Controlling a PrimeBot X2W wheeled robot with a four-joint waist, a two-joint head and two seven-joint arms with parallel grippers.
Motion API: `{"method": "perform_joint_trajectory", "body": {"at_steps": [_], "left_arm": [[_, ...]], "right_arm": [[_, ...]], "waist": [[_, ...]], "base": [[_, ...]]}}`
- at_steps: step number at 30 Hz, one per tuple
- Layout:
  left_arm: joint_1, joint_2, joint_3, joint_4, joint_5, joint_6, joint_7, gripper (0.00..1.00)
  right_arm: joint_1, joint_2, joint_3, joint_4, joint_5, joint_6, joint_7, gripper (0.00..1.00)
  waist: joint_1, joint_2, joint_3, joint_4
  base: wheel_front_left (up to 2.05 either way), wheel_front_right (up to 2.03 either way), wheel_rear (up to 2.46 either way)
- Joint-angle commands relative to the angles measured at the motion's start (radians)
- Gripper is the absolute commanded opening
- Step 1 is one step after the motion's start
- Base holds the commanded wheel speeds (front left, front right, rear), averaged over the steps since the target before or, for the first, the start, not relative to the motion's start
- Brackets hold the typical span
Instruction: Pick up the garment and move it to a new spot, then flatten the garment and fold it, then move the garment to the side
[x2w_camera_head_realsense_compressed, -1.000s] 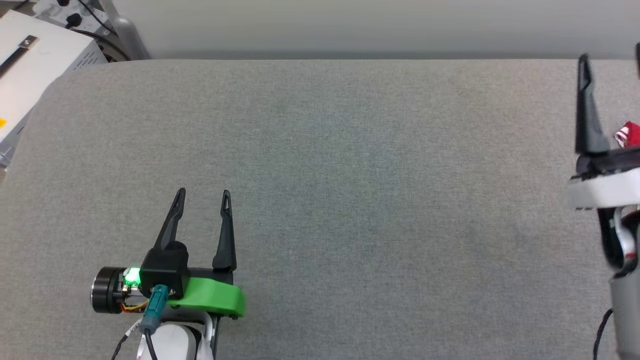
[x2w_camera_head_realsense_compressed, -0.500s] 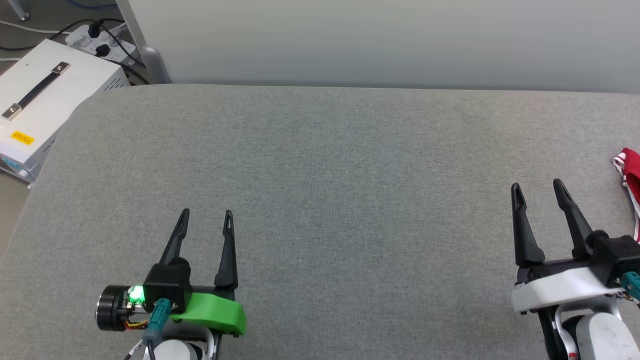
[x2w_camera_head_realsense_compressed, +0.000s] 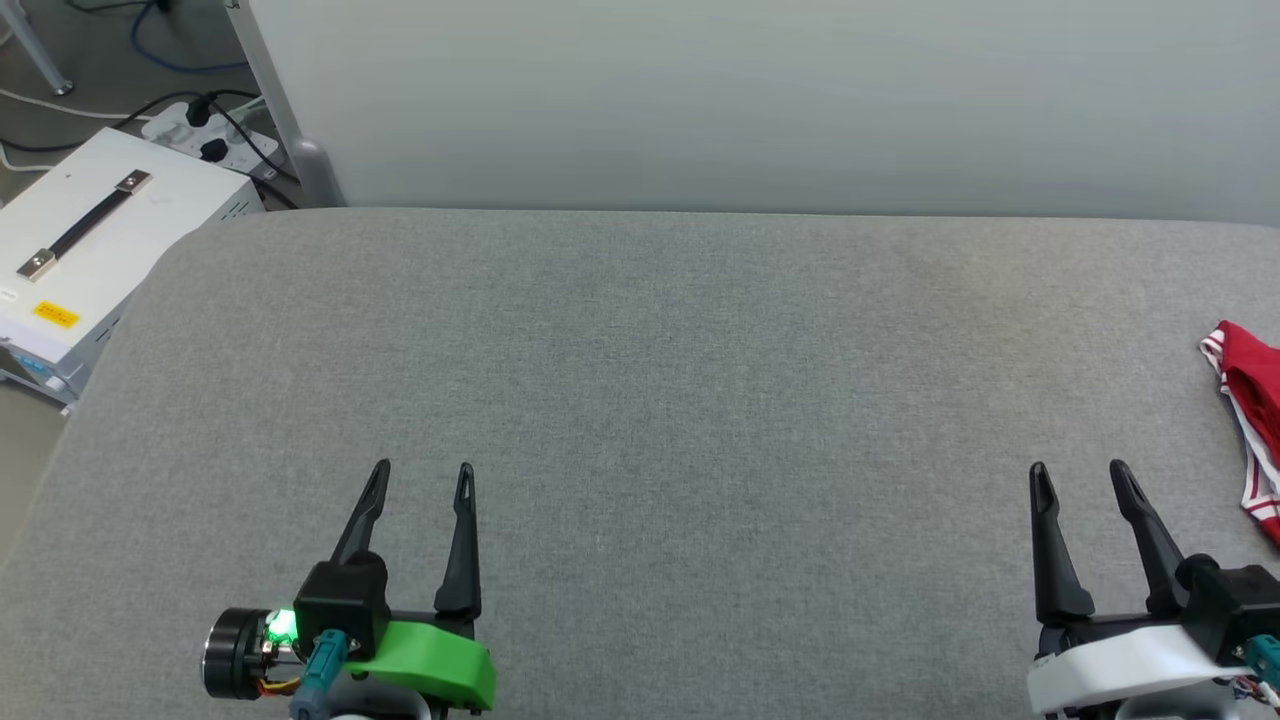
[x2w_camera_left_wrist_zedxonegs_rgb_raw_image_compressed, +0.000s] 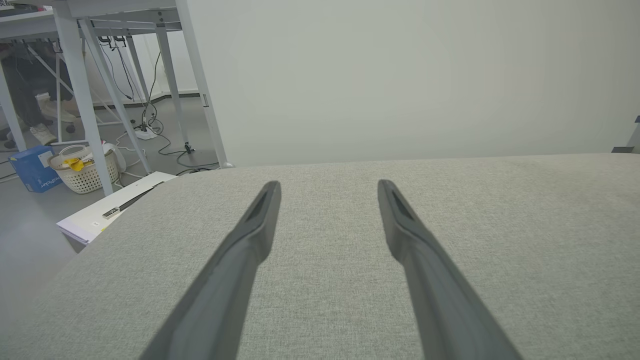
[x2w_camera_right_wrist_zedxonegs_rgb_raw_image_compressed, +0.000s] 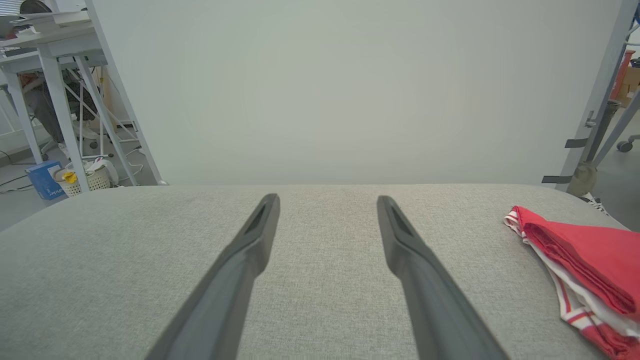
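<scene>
2 open, empty hands: left gripper (x2w_camera_head_realsense_compressed: 424, 467) and right gripper (x2w_camera_head_realsense_compressed: 1078, 467) hover spread over the grey worktop (x2w_camera_head_realsense_compressed: 700, 380). The garment (x2w_camera_head_realsense_compressed: 1255, 385) lies folded at its right edge. Pick-up likely suits the right gripper, pinching low through several layers.

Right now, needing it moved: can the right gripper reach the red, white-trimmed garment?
Probably yes: the open right gripper has only bare grey fabric tabletop between it and the garment.
</scene>
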Motion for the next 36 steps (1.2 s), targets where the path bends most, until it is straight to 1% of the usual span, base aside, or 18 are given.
{"method": "perform_joint_trajectory", "body": {"at_steps": [1, 9, 10, 36], "left_arm": [[0.016, -0.008, 0.004, 0.002, -0.005, -0.004, -0.006, 1.0], [0.032, -0.012, 0.002, 0.022, 0.001, -0.006, -0.006, 1.0], [0.017, -0.008, -0.001, 0.02, -0.002, -0.001, 0.001, 0.0], [0.009, -0.012, 0.02, 0.004, 0.012, -0.002, 0.049, 0.0]], "right_arm": [[0.017, 0.004, 0.0, -0.005, 0.007, -0.001, -0.005, 1.0], [0.038, 0.007, 0.01, 0.006, 0.007, -0.001, -0.005, 1.0], [0.023, 0.006, 0.008, 0.004, 0.0, 0.0, 0.001, 0.0], [0.004, 0.006, 0.016, 0.004, -0.029, 0.0, 0.049, 0.0]], "waist": [[0.0001, 0.0038, -0.006, -0.001], [0.0001, 0.0038, -0.021, 0.0], [0.0001, 0.0, -0.021, -0.001], [0.0001, 0.0007, -0.02, -0.006]], "base": [[0.0, 0.0, 0.0], [0.0, 0.0, 0.0], [0.0, 0.0, 0.0], [0.0, 0.0, 0.0]]}}
